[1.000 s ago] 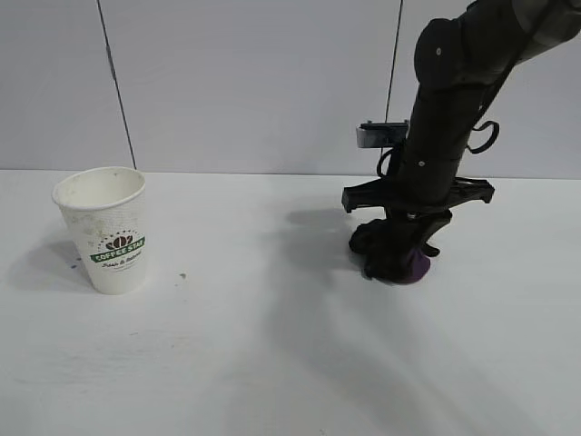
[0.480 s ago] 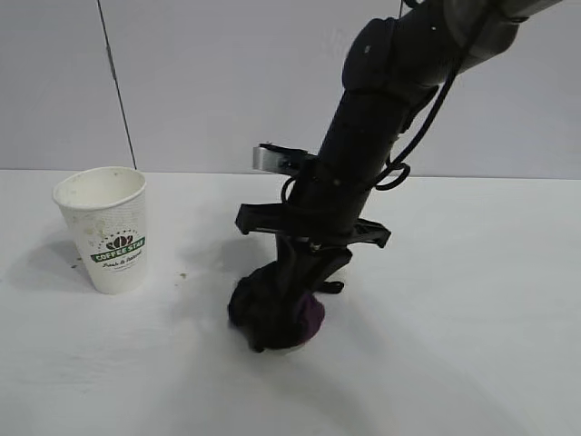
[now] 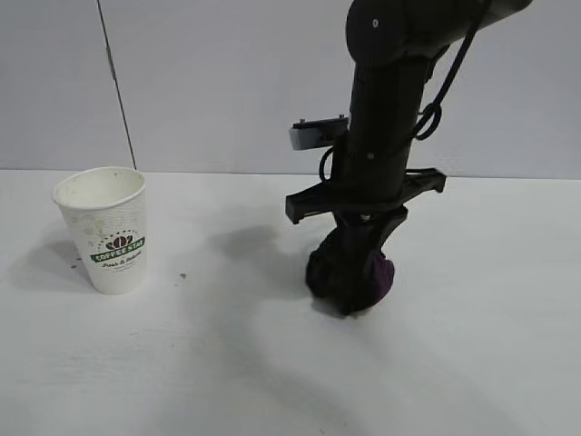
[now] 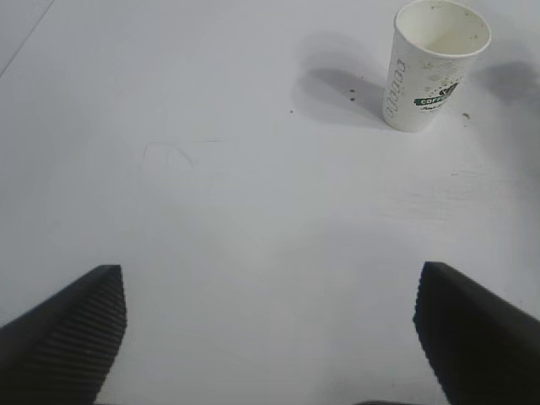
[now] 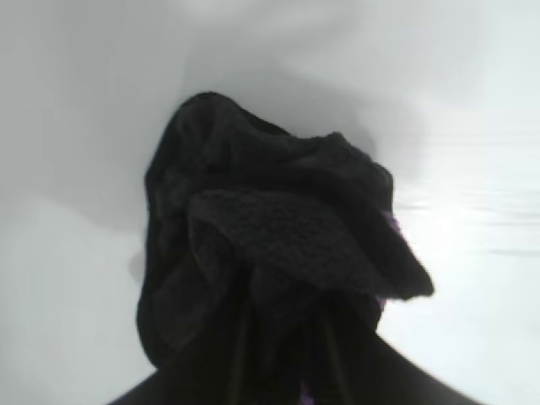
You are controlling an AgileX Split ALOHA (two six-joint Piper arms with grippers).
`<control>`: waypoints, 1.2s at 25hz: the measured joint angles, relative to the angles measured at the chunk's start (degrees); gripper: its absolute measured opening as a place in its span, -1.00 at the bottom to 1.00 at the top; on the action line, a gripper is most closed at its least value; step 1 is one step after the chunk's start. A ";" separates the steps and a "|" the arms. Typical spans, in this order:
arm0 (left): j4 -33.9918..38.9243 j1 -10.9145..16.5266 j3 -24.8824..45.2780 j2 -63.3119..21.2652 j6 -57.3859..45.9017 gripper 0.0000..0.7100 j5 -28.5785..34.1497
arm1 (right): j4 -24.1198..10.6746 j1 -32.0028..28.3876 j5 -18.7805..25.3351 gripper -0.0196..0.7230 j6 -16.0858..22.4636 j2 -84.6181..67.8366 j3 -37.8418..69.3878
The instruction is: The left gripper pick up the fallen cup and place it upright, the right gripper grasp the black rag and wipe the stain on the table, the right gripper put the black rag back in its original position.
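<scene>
One upright cup [image 3: 104, 230] with speckled inside, right hand [image 3: 356, 272] gripping black rag [image 3: 349, 272], left hand [image 4: 270, 329] spread wide

The black rag [image 3: 349, 272] swallows the right gripper's [image 3: 356, 265] fingertips. Whether it touches the table [image 3: 272, 363] is unclear, perhaps just lifted. Both left gripper [image 4: 270, 337] fingers run off the wrist view's edge.

Paper cup [image 3: 104, 230]: white, green-and-white logo band, embossed dots, brown speckles inside and out.
Bundled cloth rag [image 3: 352, 272]: black knit texture, purple patch on the side turned away from the cup.
Flat worktop [image 3: 182, 363]: white, a few tiny dark specks beside the cup.
Right tool [image 3: 356, 272]: black.
Left tool [image 4: 270, 329]: black, ribbed finger faces.
Back wall panels [image 3: 227, 82]: pale grey, dark seams.
</scene>
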 joint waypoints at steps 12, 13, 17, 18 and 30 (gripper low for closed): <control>0.00 0.00 0.00 0.00 0.00 0.87 0.00 | -0.85 -4.41 -0.68 0.55 4.67 -2.60 0.05; 0.00 0.00 0.00 0.00 0.00 0.87 0.00 | -1.74 -5.73 -0.31 0.55 5.27 -3.78 0.05; 0.00 0.00 0.00 0.00 -0.02 0.87 0.00 | -7.82 -12.91 2.87 0.53 7.10 -9.59 0.05; 0.00 0.00 0.00 0.00 -0.02 0.87 0.00 | -9.64 -14.77 4.01 0.51 7.44 -11.27 0.05; 0.00 0.00 0.00 0.00 -0.07 0.87 -0.14 | -12.66 -40.13 12.23 0.46 5.15 -38.80 0.34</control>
